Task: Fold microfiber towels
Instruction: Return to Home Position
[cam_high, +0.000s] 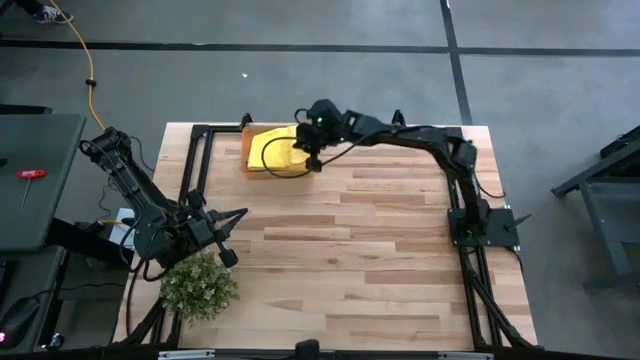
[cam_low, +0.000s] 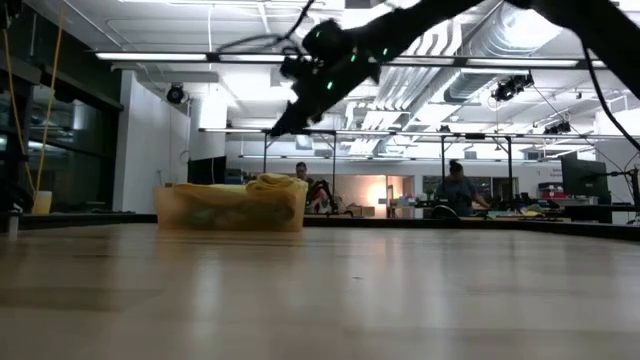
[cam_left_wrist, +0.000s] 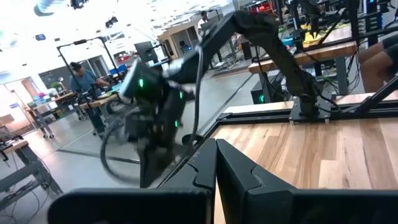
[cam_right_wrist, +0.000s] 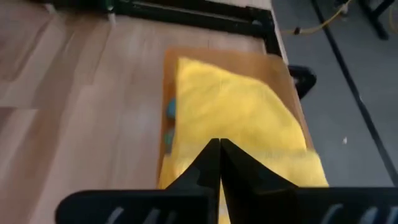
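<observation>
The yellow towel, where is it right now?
High view: the yellow towel lies in the orange tray at the far edge of the table, just below the right gripper.

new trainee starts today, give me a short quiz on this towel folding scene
1. True or false: a yellow towel lies on top in the orange tray.
2. Which gripper is at the tray: A left, B right?
3. What stands beside the left gripper?
Key: 1 true. 2 B, the right gripper, shut. 3 the plant.
</observation>
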